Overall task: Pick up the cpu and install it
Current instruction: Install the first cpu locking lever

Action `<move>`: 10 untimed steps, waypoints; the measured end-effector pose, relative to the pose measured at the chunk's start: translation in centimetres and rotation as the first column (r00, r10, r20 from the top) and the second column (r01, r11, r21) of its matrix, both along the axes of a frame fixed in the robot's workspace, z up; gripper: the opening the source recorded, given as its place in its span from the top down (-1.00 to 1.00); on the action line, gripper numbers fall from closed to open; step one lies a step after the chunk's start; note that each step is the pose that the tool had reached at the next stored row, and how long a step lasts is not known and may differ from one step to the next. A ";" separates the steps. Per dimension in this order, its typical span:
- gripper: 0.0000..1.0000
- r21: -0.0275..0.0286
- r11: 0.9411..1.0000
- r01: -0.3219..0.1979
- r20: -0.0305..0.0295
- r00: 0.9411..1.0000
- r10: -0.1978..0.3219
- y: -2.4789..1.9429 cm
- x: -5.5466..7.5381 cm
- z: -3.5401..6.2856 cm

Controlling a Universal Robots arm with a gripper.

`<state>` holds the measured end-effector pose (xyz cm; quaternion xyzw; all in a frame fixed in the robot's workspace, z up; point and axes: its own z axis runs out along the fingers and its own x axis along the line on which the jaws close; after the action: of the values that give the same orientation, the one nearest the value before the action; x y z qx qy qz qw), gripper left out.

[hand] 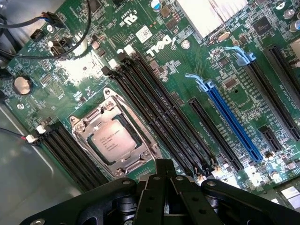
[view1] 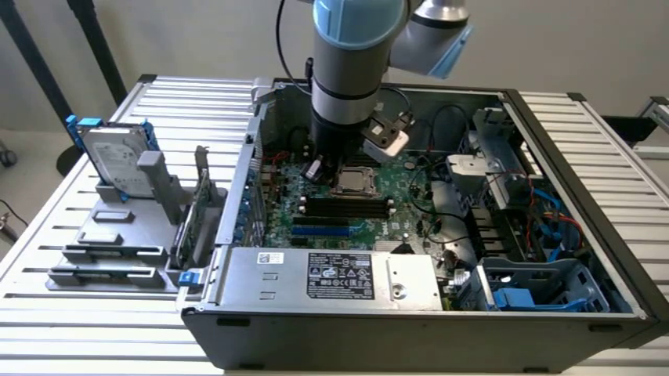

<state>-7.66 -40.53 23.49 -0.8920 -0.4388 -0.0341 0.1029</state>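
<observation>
Cpu (hand: 114, 140) seated flat in metal socket frame (hand: 86, 123) on green motherboard (hand: 197, 61), between black memory slots (hand: 159, 110). Pincer (hand: 164, 169) together, empty, just above socket edge; fingertips hidden behind arm in exterior view. Motherboard inside open computer case (view1: 418, 325) on slatted tabletop (view1: 47, 219). Hard drive (view1: 113, 160) upright in grey rack outside.

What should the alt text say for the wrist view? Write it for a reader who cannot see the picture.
The cpu sits in its silver socket frame on a green motherboard, seen from close above. The gripper, its black fingers shut and holding nothing, hangs over the board just beside the socket. Black memory slots and a blue expansion slot run alongside.
</observation>
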 end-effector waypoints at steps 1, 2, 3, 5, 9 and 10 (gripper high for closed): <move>0.79 0.000 1.000 0.000 0.000 1.000 0.000 0.00 -0.1 -0.18; 0.79 0.000 1.000 0.000 0.000 1.000 0.000 0.00 -0.1 -0.36; 0.79 0.000 1.000 0.000 0.000 1.000 0.000 0.00 -0.1 -0.55; 0.79 0.001 1.000 0.000 0.000 1.000 0.000 0.00 -0.2 -0.91; 0.79 0.004 1.000 0.000 0.000 1.000 0.000 0.08 -0.4 -1.59; 0.79 0.005 1.000 0.000 0.000 1.000 0.000 0.12 -0.4 -1.71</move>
<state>-8.10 -40.41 21.78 -0.8916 -0.4389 -0.0354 0.1051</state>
